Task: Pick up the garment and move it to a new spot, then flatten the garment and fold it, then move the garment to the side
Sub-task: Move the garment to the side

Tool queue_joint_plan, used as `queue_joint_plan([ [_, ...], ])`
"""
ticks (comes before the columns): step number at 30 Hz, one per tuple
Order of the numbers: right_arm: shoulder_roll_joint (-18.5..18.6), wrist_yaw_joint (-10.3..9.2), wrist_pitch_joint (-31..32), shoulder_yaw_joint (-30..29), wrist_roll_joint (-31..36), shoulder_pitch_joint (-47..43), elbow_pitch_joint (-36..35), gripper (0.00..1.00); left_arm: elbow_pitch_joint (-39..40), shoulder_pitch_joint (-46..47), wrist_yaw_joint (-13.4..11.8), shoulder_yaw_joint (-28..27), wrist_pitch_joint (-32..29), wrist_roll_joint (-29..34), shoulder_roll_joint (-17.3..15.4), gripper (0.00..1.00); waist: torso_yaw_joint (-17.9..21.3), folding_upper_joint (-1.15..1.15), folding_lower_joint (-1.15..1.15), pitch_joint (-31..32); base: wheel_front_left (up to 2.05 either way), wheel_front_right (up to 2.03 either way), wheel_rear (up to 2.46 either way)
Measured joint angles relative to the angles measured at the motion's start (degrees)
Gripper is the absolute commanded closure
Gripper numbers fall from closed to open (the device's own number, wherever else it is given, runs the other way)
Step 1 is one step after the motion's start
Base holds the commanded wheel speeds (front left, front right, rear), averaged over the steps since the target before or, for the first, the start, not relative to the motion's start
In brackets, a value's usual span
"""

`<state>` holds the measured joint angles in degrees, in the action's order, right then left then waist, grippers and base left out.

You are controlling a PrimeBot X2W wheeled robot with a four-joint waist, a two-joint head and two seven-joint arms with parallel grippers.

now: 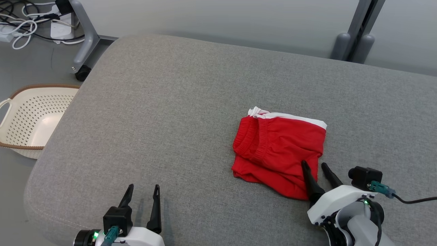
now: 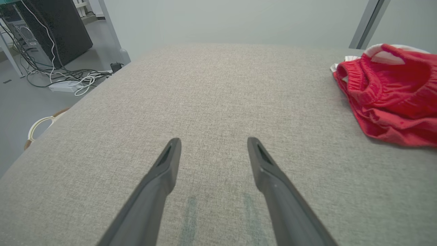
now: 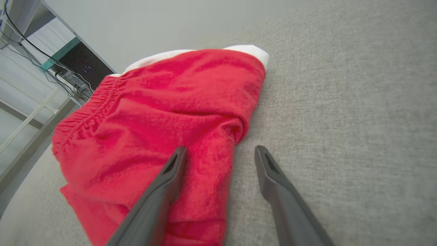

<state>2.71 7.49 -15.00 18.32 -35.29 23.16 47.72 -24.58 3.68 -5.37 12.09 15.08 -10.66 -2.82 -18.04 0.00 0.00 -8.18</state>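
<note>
Red shorts [image 1: 278, 147] with a white band along the far edge lie folded and rumpled on the right half of a grey fabric surface [image 1: 170, 112]. The robot's right gripper [image 1: 313, 164] stands at the shorts' near right corner, jaws open and holding nothing, one finger over the red cloth and the other over bare fabric just beside it. The left gripper [image 1: 143, 187], jaws also open and empty, hovers above the bare surface at the near left, well apart from the shorts. A cream perforated basket [image 1: 30, 116] sits on the floor [image 1: 13, 205] to the left.
</note>
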Motion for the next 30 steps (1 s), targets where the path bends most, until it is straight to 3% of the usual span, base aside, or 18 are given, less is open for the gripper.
queue_joint_plan([
  [3,0.4,-0.02,-0.2,3.2,-3.1,0.0,-0.2,0.0,0.0,0.0,-0.1,0.2,0.0,0.0,0.0,0.0,0.3,0.0,0.0,-0.2,0.0,0.0,0.0],
  [4,0.4,-0.02,-0.2,3.6,-3.5,0.1,-0.2,0.06,0.0,0.0,-0.2,0.2,0.0,0.0,0.0,0.0,0.5,0.0,0.0,-0.3,0.0,0.0,0.0],
  [5,0.5,-0.03,-0.2,4.1,-4.4,0.2,-0.2,0.51,0.0,0.1,-0.2,0.2,0.0,0.0,0.0,0.0,0.6,0.0,0.0,-0.3,0.0,0.0,0.0],
  [6,0.5,-0.08,-0.2,4.6,-5.0,0.4,-0.2,0.66,0.0,0.1,-0.2,0.3,0.0,0.0,0.0,0.0,0.7,0.0,0.0,-0.3,0.0,0.0,0.0],
  [7,0.6,-0.08,-0.2,5.8,-5.4,0.5,-0.2,0.93,0.0,0.3,-0.2,0.3,0.0,0.0,0.0,0.0,0.7,0.0,0.0,-0.3,0.0,0.0,0.0],
  [8,0.6,-0.08,-0.2,6.9,-6.3,0.6,-0.2,1.0,0.0,0.4,-0.2,0.4,0.0,0.0,0.0,0.0,0.8,0.0,0.0,-0.3,0.0,0.0,0.0],
  [14,0.2,-0.07,-0.2,7.5,-9.1,0.8,0.5,1.0,-0.8,0.5,-0.2,0.2,0.0,0.2,0.0,0.0,0.8,0.0,0.0,0.8,0.0,0.0,0.0],
  [20,0.0,-0.07,-0.1,2.2,-3.9,0.3,-0.5,1.0,-0.8,0.0,0.3,-1.1,0.0,1.2,0.0,0.0,2.7,0.0,0.0,2.4,0.0,0.0,0.0],
  [30,0.0,-0.05,-0.1,0.3,2.4,-0.8,-0.9,1.0,-0.2,-0.9,0.7,-0.7,0.0,0.9,0.0,0.0,12.6,0.0,0.0,4.6,0.0,0.0,0.0],
])
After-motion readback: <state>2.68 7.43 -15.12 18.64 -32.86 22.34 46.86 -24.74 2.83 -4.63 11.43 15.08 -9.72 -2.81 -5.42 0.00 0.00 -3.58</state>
